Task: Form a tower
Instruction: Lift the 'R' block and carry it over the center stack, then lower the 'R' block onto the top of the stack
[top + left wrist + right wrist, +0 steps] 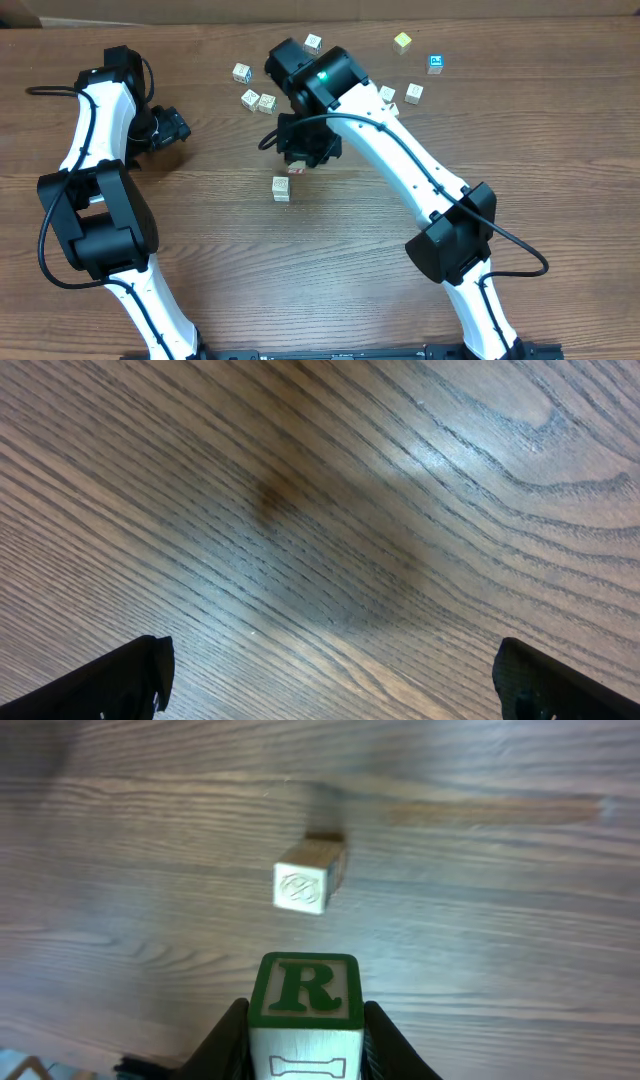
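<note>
Holding the R cube [305, 988] in the right pincer [305, 1032], short of the tower [281, 189] at seven o'clock on the bench [300, 280]; idling with the left pincer [172, 130] spread wide; best to centre squarely above, lower gently, release late.

Open table [300, 285] surrounds tower [281, 189]; cubes [267, 102] cluster beyond.

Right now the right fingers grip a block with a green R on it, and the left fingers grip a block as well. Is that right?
No. The left fingers stand wide open over the table and hold nothing, as the left wrist view shows. The right fingers do grip the green R block.
</note>
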### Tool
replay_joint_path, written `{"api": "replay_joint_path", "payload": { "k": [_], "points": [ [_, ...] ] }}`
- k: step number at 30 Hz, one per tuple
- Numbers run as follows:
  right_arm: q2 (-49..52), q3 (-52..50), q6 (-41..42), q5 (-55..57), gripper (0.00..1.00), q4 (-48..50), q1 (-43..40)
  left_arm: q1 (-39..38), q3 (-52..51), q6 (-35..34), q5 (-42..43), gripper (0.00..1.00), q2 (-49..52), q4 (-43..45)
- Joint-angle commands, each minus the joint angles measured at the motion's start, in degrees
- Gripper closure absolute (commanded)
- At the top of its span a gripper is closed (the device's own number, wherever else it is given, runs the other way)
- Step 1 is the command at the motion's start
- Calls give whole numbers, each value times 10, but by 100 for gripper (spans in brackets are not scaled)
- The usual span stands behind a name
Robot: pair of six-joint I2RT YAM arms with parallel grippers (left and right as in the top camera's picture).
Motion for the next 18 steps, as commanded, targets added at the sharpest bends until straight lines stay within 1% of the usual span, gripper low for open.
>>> {"api": "replay_joint_path", "payload": {
  "k": [1, 3, 6, 8, 12, 14, 18],
  "points": [
    [-13, 7, 28, -13, 82, 4, 9, -3, 2, 7, -3, 0, 7, 0],
    [-13, 7, 28, -13, 88, 5, 13, -3, 2, 7, -3, 0, 7, 0],
    [-13, 7, 27, -12, 90, 13, 20, -3, 2, 7, -3, 1, 7, 0],
    [-13, 6, 28, -8, 94, 21, 25, -3, 2, 7, -3, 1, 7, 0],
    [-12, -5, 29, 64, 93, 38, 43, -3, 2, 7, -3, 0, 7, 0],
    [-9, -9, 45, 94, 96, 38, 51, -3, 2, 7, -3, 0, 7, 0],
    [-1, -9, 56, 97, 96, 50, 62, -3, 2, 7, -3, 0, 7, 0]
  ]
}}
